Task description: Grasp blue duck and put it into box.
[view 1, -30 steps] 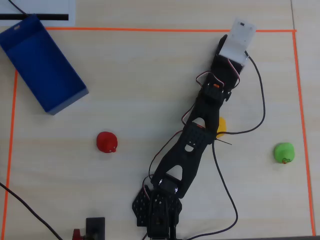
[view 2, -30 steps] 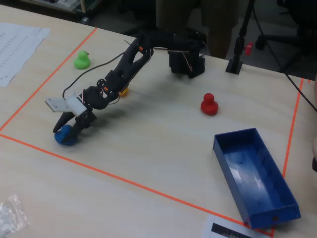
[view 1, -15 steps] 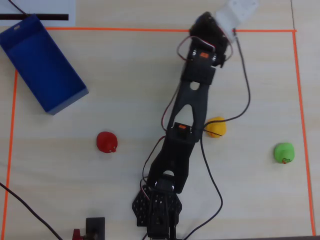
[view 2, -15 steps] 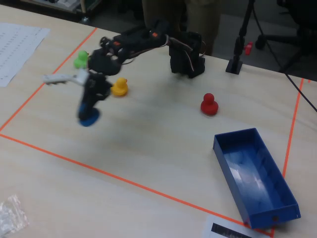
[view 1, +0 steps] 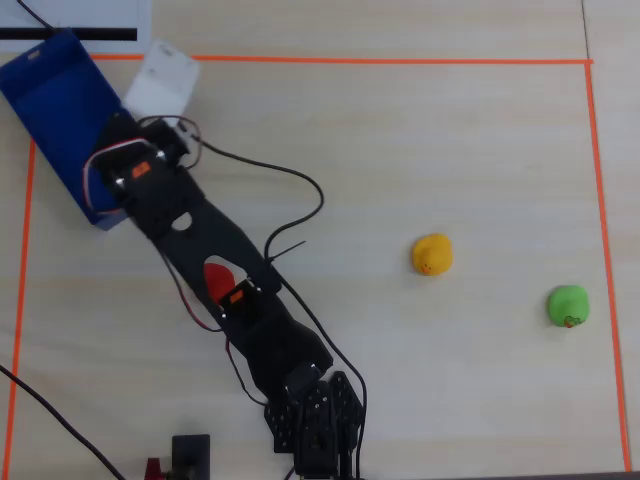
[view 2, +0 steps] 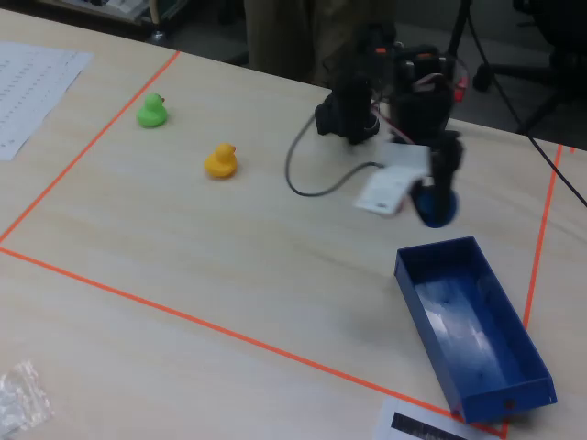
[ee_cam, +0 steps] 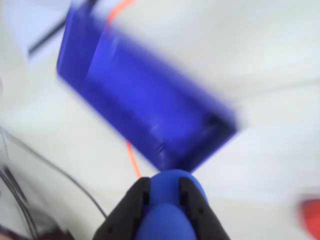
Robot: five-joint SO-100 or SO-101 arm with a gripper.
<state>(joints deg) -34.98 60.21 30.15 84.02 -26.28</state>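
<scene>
— Closed tight around the blue duck (ee_cam: 167, 207): hand (ee_cam: 165, 192), black fingers (ee_cam: 134, 202) gripping both sides, seen in the wrist view.

— And the duck's place?

— Up off the table (view 2: 229, 275), near the box's (view 2: 514, 339) closer end; whether already past the rim, cannot tell.

— Best way on?

— Probably carry farther over the open inside, well within the walls. Lower close to the floor, then open, so no bounce out. Blurred wrist view suggests slowing first.

— Anything else nearby?

— Yellow duck (view 2: 221, 160) and green duck (view 2: 151, 110) well apart.
</scene>
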